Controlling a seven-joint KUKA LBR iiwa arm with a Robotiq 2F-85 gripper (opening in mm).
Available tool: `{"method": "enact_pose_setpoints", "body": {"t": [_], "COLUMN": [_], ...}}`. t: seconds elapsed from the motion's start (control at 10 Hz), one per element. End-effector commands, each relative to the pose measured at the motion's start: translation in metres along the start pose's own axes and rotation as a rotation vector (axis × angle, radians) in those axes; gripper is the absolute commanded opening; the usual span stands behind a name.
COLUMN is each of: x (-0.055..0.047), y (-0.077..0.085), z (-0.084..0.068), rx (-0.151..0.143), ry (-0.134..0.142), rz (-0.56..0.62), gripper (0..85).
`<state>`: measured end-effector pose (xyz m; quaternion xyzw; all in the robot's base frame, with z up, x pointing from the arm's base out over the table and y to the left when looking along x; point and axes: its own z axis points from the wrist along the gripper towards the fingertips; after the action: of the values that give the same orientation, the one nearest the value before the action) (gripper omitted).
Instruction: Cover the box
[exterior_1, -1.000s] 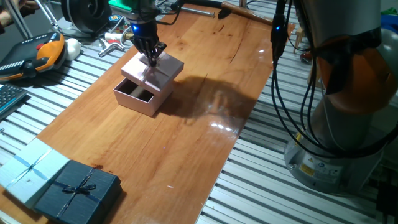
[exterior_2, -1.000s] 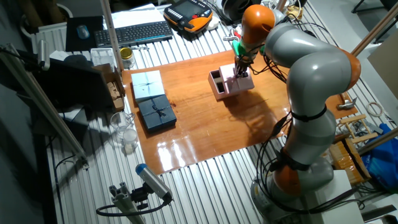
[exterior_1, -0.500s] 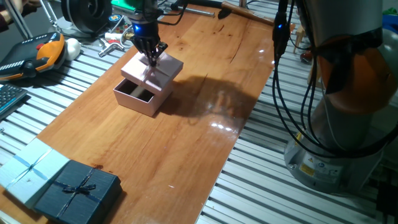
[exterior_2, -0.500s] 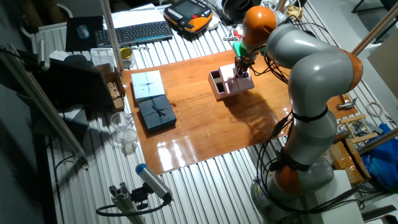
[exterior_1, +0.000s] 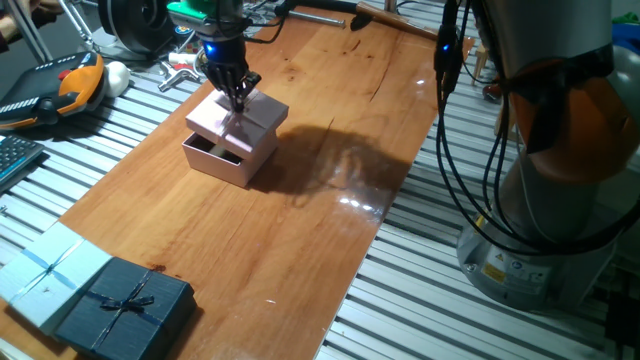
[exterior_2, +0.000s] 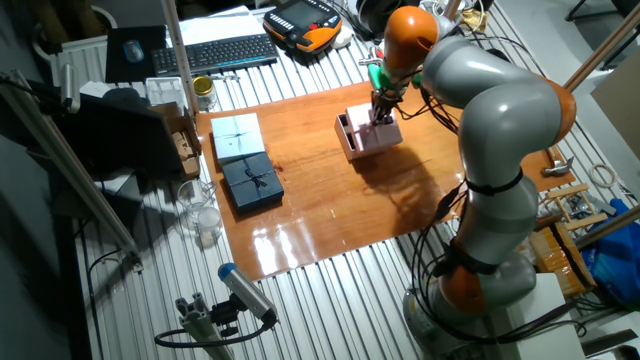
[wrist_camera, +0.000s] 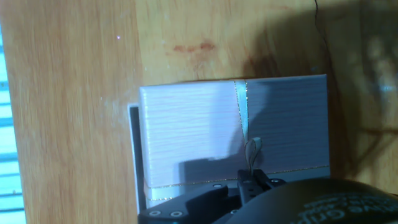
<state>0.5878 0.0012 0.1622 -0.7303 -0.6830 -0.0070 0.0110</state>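
Observation:
The pale-pink box (exterior_1: 226, 160) stands on the wooden board at the far left. Its pale-pink lid (exterior_1: 256, 112) lies over most of it, shifted to the right, and a strip of the dark inside shows along the left side. My gripper (exterior_1: 238, 97) points down on the lid's top and is shut on the lid at its ribbon knot. In the other fixed view the gripper (exterior_2: 378, 113) stands over the lid (exterior_2: 383, 135) and box (exterior_2: 347, 140). The hand view shows the lid (wrist_camera: 186, 137) with its thin ribbon and the box's rim (wrist_camera: 132, 155) at the left.
A dark navy box with a bow (exterior_1: 125, 305) and a light blue ribboned box (exterior_1: 45, 268) lie at the board's near left corner. An orange teach pendant (exterior_1: 60, 85) and tools lie beyond the far edge. The arm's base (exterior_1: 560, 150) and cables stand at the right.
The gripper has moved left with the lid, so the lid now covers more of the box and less of the dark inside shows.

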Motion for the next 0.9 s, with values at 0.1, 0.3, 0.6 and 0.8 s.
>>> {"method": "enact_pose_setpoints", "body": {"t": [0.1, 0.3, 0.6, 0.8], "x": [0.007, 0.01, 0.009, 0.009], "y": [-0.001, 0.0, 0.003, 0.004], "z": [0.004, 0.009, 0.014, 0.018], "rx": [0.001, 0.003, -0.003, -0.005], "ry": [0.002, 0.006, 0.007, 0.01], "rz": [-0.003, -0.006, -0.015, -0.015], "gripper": [0.0, 0.0, 0.0, 0.0]}}
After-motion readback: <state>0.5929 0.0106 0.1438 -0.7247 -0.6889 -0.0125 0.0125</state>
